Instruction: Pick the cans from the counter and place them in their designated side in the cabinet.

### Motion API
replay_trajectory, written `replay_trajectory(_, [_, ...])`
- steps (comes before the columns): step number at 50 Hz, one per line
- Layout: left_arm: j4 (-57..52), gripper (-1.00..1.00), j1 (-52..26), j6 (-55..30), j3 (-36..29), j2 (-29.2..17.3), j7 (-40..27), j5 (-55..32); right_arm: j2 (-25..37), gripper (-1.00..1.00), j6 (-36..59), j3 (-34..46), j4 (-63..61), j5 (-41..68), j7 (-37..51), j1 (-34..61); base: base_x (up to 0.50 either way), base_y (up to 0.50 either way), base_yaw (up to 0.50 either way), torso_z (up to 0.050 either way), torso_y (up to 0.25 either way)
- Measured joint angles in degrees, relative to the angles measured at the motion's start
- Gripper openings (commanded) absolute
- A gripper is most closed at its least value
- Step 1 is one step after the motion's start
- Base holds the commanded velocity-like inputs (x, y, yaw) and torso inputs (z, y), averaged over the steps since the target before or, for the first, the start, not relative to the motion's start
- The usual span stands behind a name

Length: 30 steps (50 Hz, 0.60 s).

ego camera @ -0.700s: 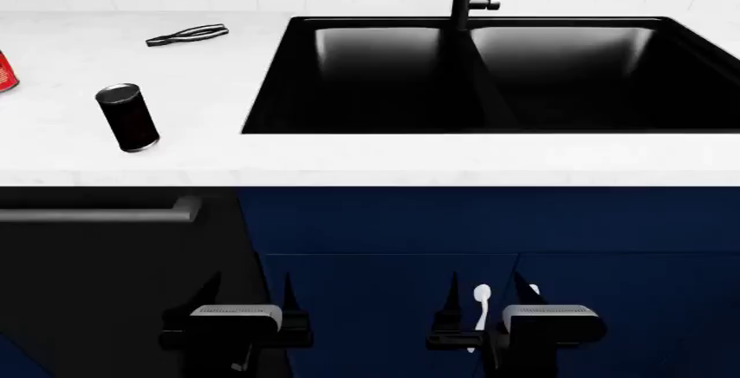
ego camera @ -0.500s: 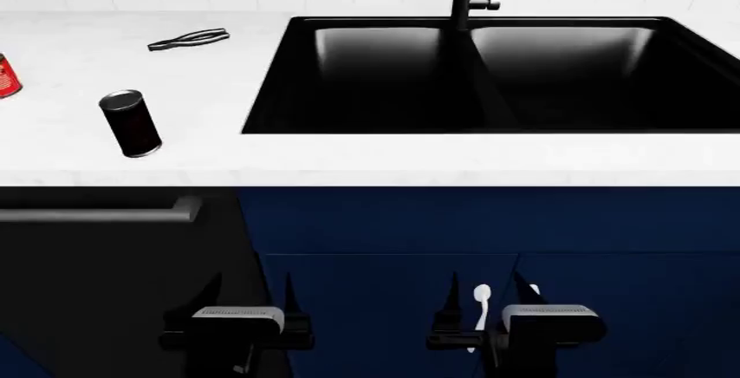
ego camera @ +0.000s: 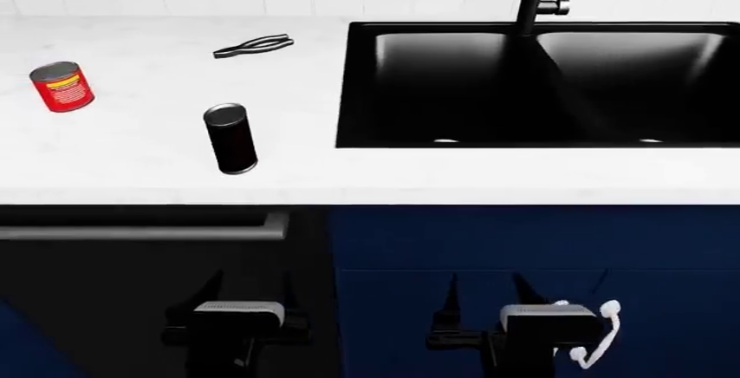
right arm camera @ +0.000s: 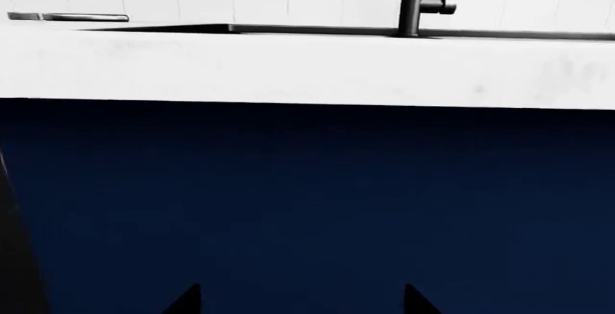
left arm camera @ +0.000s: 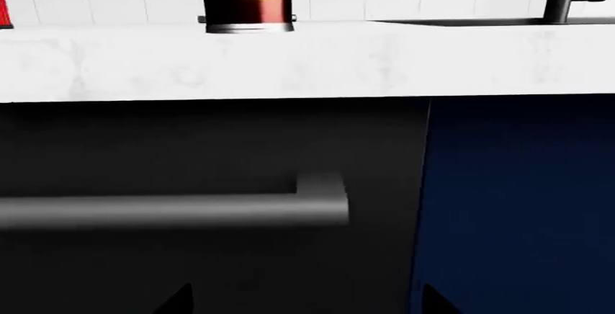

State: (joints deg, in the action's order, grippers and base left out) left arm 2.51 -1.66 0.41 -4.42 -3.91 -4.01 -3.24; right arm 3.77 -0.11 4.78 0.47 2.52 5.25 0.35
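Both arms hang low in front of the cabinet fronts, below the counter (ego camera: 139, 170) edge; left gripper (ego camera: 238, 296) and right gripper (ego camera: 486, 296) have their fingers spread with nothing between them. The black can (ego camera: 231, 139) stands upright near the counter's front, the red can (ego camera: 61, 87) further back to its left, well apart.
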Motion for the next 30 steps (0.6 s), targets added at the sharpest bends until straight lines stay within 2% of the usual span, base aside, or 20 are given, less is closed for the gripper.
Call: replay_trajectory(30, [-1.1, 1.00, 1.4, 0.7, -2.7, -1.8, -2.8, -1.8, 2.2, 1.00, 0.0, 3.0, -0.4, 1.0, 2.4, 0.0, 0.00, 0.50, 0.00, 0.000, 0.000])
